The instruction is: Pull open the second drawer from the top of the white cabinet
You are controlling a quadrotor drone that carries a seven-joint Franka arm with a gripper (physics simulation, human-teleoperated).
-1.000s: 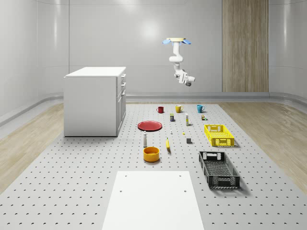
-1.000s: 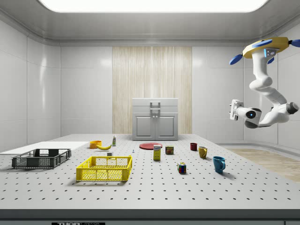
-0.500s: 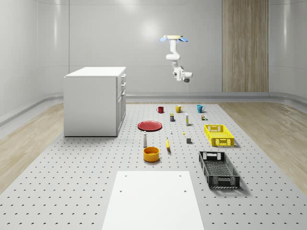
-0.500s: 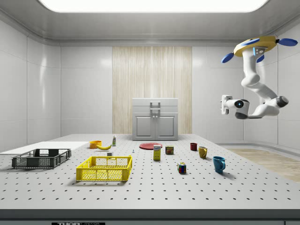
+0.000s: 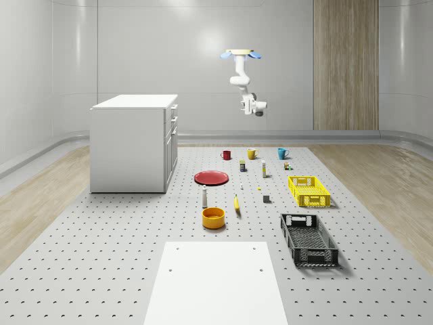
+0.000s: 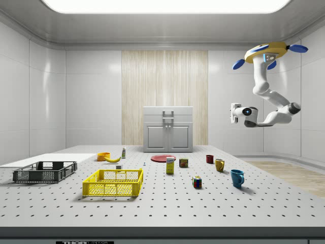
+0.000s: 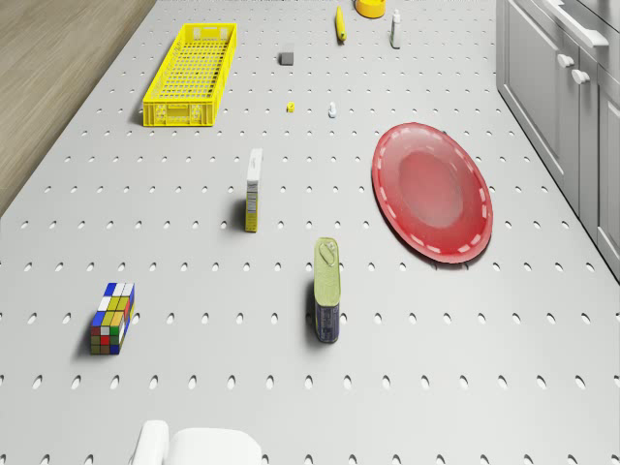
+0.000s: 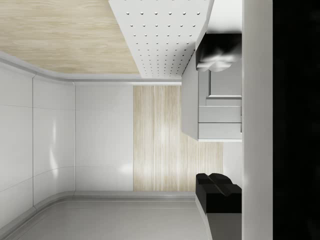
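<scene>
The white cabinet (image 5: pixel 132 143) stands at the table's left in the whole-scene view, its drawers (image 5: pixel 174 122) facing right. In the side view its front (image 6: pixel 168 129) shows two stacked drawer handles above two doors; the second drawer (image 6: pixel 168 120) is shut. The drone (image 5: pixel 238 54) hovers high over the table's far part, above the mugs. Its arm hangs down with the gripper (image 6: pixel 234 113) pointing toward the cabinet, well apart from it. In the wrist view the black fingertips (image 8: pixel 217 192) stand wide apart, open and empty, with the cabinet (image 8: pixel 220 114) far off between them.
On the table lie a red plate (image 7: pixel 431 189), a can (image 7: pixel 327 291), a colour cube (image 7: pixel 111 318), a small box (image 7: pixel 253 189), a yellow crate (image 5: pixel 309 191) and a black crate (image 5: pixel 308 239). Three mugs (image 5: pixel 252 154) stand below the drone. An orange bowl (image 5: pixel 213 217) sits nearer the front.
The drone with its arm has shifted toward the cabinet, leftward in both the whole-scene and side views. The gripper now sits a little higher. The drawer is unchanged.
</scene>
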